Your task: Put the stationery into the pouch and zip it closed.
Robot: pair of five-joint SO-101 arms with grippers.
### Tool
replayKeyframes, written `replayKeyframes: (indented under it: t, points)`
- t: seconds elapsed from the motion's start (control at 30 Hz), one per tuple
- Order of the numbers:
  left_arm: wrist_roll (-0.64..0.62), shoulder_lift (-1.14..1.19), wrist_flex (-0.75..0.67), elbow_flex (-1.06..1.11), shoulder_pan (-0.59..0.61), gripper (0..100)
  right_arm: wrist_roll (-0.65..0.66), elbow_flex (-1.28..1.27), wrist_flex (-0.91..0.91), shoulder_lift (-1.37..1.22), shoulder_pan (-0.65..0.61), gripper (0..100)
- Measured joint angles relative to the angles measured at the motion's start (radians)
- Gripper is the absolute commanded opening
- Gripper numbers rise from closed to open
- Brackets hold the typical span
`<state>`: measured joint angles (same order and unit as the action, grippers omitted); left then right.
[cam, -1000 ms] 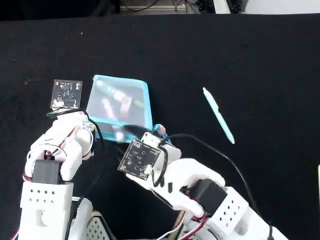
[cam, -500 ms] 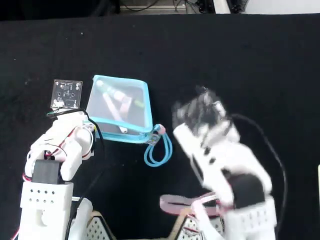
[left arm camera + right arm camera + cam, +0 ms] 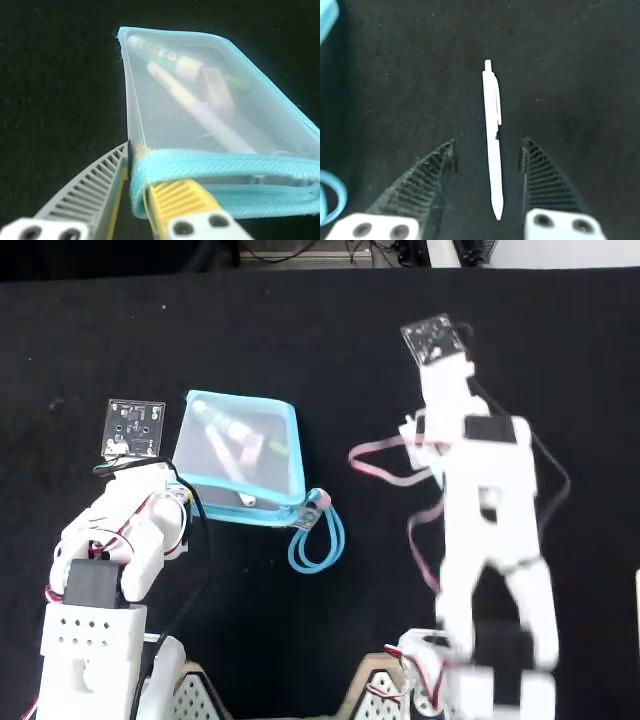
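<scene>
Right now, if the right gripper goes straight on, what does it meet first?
Probably the pen, lying lengthwise between the open fingers of the right gripper on the black table; depth is unclear.

Bright, even room light; the pouch (image 3: 240, 455) glows pale, and the black counter (image 3: 100, 340) around it swallows shadows.

Table (image 3: 120, 330) w/ black cloth top, matte, a few pale specks. On it: light-blue mesh pouch (image 3: 240, 455), left of centre, held by its edge in the left gripper – stationery inside shows thru the mesh. Its blue wrist loop (image 3: 341, 532) is spread on the cloth just beside the pouch's near corner. Pale pen (image 3: 492, 145) lies on bare cloth – apart from pouch & loop.
</scene>
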<state>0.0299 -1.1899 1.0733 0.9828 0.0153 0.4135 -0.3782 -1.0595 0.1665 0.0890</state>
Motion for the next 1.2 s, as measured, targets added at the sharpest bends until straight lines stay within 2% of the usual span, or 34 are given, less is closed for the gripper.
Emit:
replayKeyframes:
  t: [0.17,0.6,0.8,0.87,0.93,0.97,1.2]
  points:
    - [0.0,0.0,0.0,0.0,0.0,3,-0.002,0.255,-0.034,-0.341,0.002,18.8]
    - [0.0,0.0,0.0,0.0,0.0,3,0.002,1.04,-0.347,-1.03,0.003,18.8]
    - [0.0,0.0,0.0,0.0,0.0,3,0.0,1.359,-0.465,-1.241,0.005,18.0]
    - [0.0,0.0,0.0,0.0,0.0,3,0.003,1.455,-0.511,-1.295,0.005,11.8]
    - [0.0,0.0,0.0,0.0,0.0,3,0.003,1.55,-0.559,-1.343,0.006,0.2]
    - [0.0,0.0,0.0,0.0,0.0,3,0.003,1.6,-0.575,-1.367,0.009,2.9]
    - [0.0,0.0,0.0,0.0,0.0,3,0.006,1.947,-0.672,-1.481,0.044,1.0]
